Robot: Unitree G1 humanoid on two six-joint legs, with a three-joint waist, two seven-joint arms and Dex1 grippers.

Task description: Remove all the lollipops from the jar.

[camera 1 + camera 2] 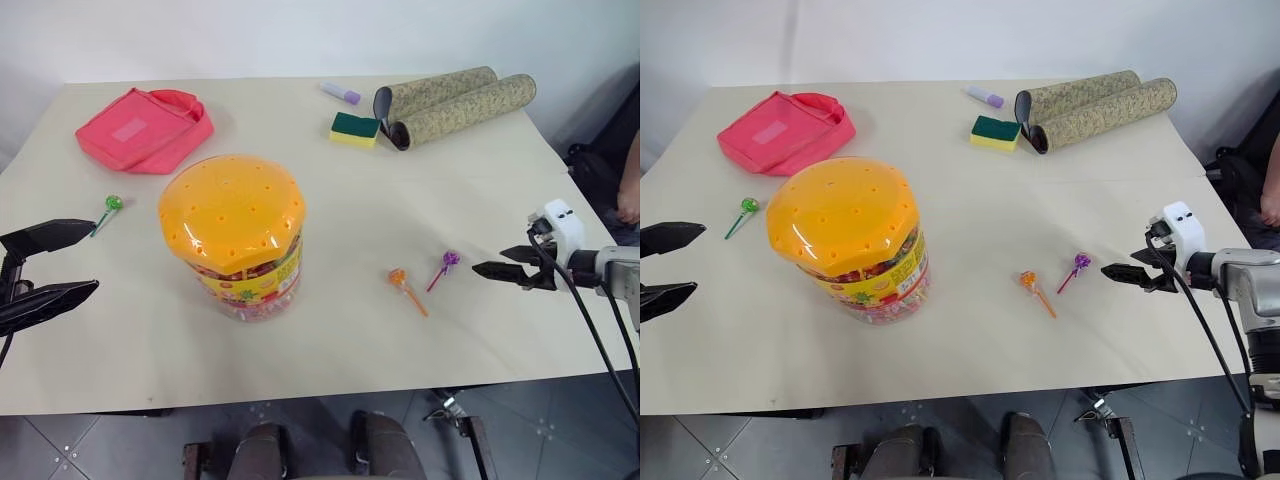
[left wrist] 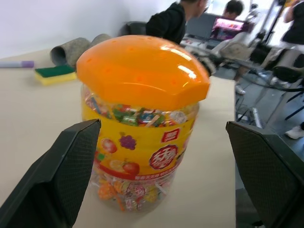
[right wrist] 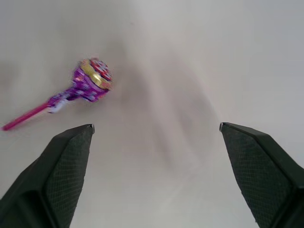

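- Cream-coloured table (image 1: 330,360) fills your view, with a pale wall behind it and dark tiled floor at the near edge.
- At far left, your left gripper (image 1: 48,265) hovers over the table edge with its two black fingers spread apart, holding nothing; from its wrist camera the jar sits framed between them.
- Just beyond it lies the green-stick lollipop (image 1: 110,207) on the table, well apart from the jar.
- Further back on the left rests a pink pouch (image 1: 145,128).
- Left of centre stands the jar (image 1: 235,235), upright, its orange dotted lid on and sweets visible through the clear wall.
- Behind centre sit a purple marker (image 1: 340,93), a yellow-and-green sponge (image 1: 356,129) and two patterned rolls (image 1: 455,105) lying side by side.
- Right of the jar lie the orange-stick lollipop (image 1: 405,288) and, just beside it, the purple lollipop (image 1: 444,266) with a pink-looking stick.
- At right, your right gripper (image 1: 505,264) hangs near the purple lollipop, fingers wide apart and empty, not touching it.
- A person's arm (image 1: 630,190) shows at the far right edge.
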